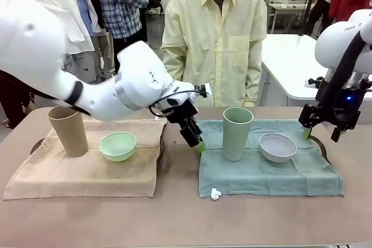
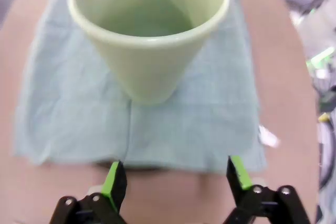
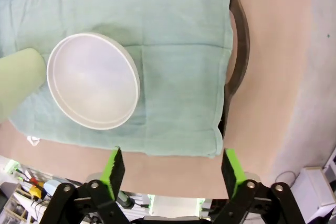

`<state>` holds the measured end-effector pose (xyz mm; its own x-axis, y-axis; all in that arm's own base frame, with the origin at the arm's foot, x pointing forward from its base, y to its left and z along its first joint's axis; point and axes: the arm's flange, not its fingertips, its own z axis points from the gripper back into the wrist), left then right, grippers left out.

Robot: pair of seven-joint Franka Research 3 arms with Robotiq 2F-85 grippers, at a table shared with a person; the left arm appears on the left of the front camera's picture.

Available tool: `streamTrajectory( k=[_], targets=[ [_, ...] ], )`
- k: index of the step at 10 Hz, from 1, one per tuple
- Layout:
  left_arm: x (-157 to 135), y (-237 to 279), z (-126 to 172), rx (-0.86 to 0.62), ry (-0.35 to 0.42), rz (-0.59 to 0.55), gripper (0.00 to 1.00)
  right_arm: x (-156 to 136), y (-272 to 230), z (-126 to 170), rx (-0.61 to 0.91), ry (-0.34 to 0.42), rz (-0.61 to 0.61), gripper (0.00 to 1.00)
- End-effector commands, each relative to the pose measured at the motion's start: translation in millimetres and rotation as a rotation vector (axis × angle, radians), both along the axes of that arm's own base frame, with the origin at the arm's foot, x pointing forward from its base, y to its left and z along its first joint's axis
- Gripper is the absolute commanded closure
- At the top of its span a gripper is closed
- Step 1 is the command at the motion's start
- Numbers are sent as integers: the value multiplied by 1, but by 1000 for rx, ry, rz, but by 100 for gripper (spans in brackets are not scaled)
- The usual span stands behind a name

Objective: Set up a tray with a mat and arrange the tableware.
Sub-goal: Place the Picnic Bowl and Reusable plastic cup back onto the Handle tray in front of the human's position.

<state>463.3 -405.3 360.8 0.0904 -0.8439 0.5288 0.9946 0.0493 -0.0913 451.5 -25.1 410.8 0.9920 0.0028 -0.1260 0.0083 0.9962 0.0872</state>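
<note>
Cups (image 1: 237,132) tall, handleless; pale green one upright on teal mat (image 1: 302,172).

White glossy arms, black cable looped at left wrist. Left hand (image 1: 196,142) and right hand (image 1: 321,129): black, green pads. Person: pale yellow button shirt (image 1: 215,39).

— How's my picture? From here the front view is bright and even, with soft shadows under the pale green cup (image 1: 237,133).
— My left wrist view is blurred, its edges bowed.
</note>
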Motion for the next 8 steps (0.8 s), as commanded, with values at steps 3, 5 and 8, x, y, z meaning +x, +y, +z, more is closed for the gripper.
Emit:
streamTrajectory(
  k=[3,5,8],
  targets=[
    [-25,23,103,421,-29,284,0,-16,5,37,-33,7,19,0],
    [-27,33,134,540,-29,504,0,-23,13,67,-70,18,5,0],
    [-28,49,179,652,6,821,0,-43,27,130,-89,-31,3,0]
  ],
)
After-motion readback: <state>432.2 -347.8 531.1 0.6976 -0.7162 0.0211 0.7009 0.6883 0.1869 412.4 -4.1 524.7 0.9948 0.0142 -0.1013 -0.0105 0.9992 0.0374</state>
